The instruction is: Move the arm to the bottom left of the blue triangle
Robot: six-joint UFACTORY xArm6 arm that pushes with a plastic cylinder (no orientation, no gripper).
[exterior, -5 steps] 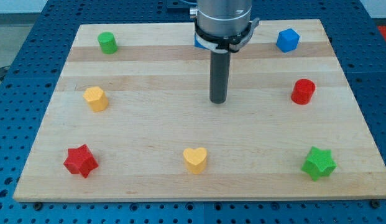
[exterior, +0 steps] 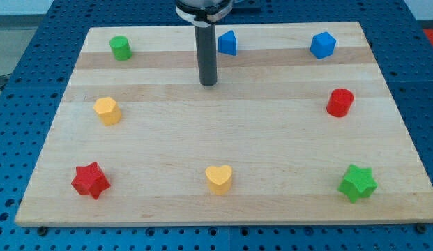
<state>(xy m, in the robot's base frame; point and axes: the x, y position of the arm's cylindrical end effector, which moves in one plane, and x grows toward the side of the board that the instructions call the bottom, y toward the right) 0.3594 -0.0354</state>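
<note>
Blue triangle (exterior: 227,43) sits near the surface's top edge, a bit left of centre along it, now fully in sight.

Camera view, vs. half a sec ago: rod was planted further right and lower, approx. mid-board, w/ the arm's housing covering most of the triangle. Now the rod has shifted up and left; my tip (exterior: 208,84) lands at roughly 7 o'clock from the triangle, near it but not touching, a strip of bare wood between them. No block has moved; triangle is in the same spot, just uncovered.

What it means: the tip is already on the bottom-left side of the triangle, so the task looks nearly or fully done. If anything's left, prob. a small settle; no push needed, and going further toward 1 o'clock would risk nudging the block.

Gripper: none on this rig, only the dark rod, so nothing spread or pressed together to report.

Rest of the surface (exterior: 272,139), clock positions from board centre:
- green cylinder (exterior: 120,48) at 10, top-left corner
- blue cube-like block (exterior: 323,45) at 2, top-right
- red cylinder (exterior: 339,102) at 3
- green star (exterior: 358,183) at 4–5
- yellow heart (exterior: 219,178) at 6
- red star (exterior: 90,180) at 7–8
- yellow block (exterior: 107,110) at 9, shape approx. hexagonal, hard to tell.

All well apart from the tip.
</note>
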